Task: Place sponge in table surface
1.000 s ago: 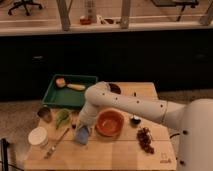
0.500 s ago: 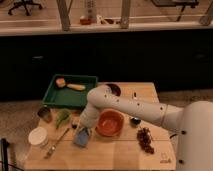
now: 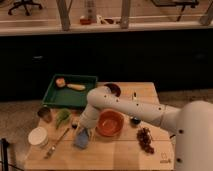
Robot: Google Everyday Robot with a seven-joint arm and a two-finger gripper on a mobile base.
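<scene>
The sponge [image 3: 82,139] is a blue-grey pad, tilted on edge just above the light wooden table surface [image 3: 120,155], left of the orange bowl [image 3: 110,123]. My gripper [image 3: 81,128] reaches down from the white arm [image 3: 125,106] and is shut on the sponge's top edge. The sponge's lower edge is at or very near the tabletop; I cannot tell whether it touches.
A green tray [image 3: 53,95] with food items sits at the back left. A white cup [image 3: 38,136], a utensil [image 3: 57,143], a green item [image 3: 63,117] and a dark cup [image 3: 45,114] lie to the left. Dark grapes [image 3: 145,140] are on the right.
The gripper and the sponge have come down slightly toward the tabletop. Nothing else moved.
</scene>
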